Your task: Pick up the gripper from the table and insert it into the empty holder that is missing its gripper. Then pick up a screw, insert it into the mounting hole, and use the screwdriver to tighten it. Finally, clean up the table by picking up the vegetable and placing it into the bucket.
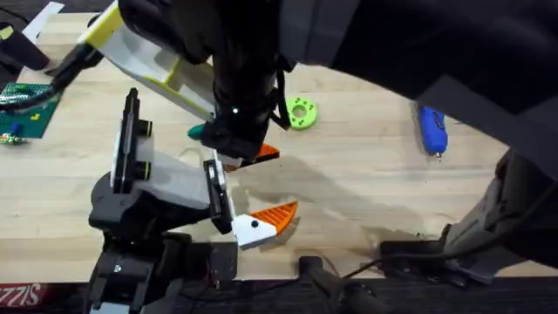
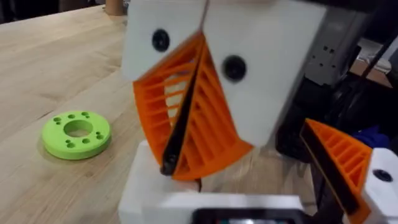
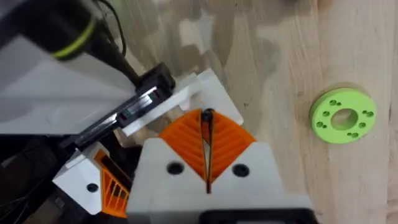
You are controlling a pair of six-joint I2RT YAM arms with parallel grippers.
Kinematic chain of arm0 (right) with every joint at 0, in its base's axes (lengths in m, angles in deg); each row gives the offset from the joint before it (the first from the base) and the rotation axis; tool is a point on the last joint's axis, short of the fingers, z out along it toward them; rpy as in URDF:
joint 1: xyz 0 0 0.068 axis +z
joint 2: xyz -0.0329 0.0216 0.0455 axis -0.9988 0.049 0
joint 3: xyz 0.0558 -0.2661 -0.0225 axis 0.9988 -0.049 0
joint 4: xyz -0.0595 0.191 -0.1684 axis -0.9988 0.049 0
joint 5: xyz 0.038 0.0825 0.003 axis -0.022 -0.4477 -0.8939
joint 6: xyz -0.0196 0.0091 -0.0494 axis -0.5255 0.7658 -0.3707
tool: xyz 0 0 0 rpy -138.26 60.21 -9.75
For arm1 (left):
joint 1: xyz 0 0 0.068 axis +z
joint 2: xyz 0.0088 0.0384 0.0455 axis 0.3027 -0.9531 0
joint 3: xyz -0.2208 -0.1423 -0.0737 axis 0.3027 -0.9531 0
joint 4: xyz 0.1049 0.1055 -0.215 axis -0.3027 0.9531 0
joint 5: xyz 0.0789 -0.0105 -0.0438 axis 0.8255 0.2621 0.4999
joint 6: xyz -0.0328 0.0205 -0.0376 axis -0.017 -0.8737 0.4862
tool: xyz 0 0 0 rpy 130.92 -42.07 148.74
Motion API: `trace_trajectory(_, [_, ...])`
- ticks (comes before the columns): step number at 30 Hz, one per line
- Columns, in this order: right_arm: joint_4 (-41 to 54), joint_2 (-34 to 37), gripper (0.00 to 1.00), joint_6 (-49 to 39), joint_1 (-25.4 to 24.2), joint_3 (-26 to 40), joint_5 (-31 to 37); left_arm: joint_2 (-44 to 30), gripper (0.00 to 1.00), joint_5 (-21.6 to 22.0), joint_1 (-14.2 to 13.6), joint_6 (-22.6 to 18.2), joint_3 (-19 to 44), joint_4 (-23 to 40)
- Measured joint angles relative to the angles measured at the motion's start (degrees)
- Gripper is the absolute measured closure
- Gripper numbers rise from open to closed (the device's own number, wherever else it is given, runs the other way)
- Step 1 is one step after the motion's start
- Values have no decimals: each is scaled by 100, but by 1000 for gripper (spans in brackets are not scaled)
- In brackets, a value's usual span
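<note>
Two ribbed orange fingers (image 3: 186, 140) pressed flat together on the right gripper (image 3: 206, 146), holding nothing; left gripper's spread unclear. Green perforated ring (image 1: 302, 112) on wood-grain worktop (image 1: 366, 174).

A light wooden table (image 1: 366, 187) is lying under even light, its grain running in long pale planks.

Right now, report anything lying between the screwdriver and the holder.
A green ring lies just off that line, nearer the holder. The left gripper's own orange finger sits beside the holder's finger bar. Toward the screwdriver, bare wood.
</note>
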Motion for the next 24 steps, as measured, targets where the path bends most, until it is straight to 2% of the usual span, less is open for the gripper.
trace_trajectory(18, [-2, 0, 983, 8, 2, 0, 3, 0, 15, 0, 0, 1, 0, 0])
trace_trajectory(19, [3, 0, 897, 37, 2, 0, -1, 2, 15, 6, 0, -2, 0, 0])
trace_trajectory(24, [118, 2, 135, 13, 4, 7, 47, 2, 14, -23, 2, -34, -3, 0])
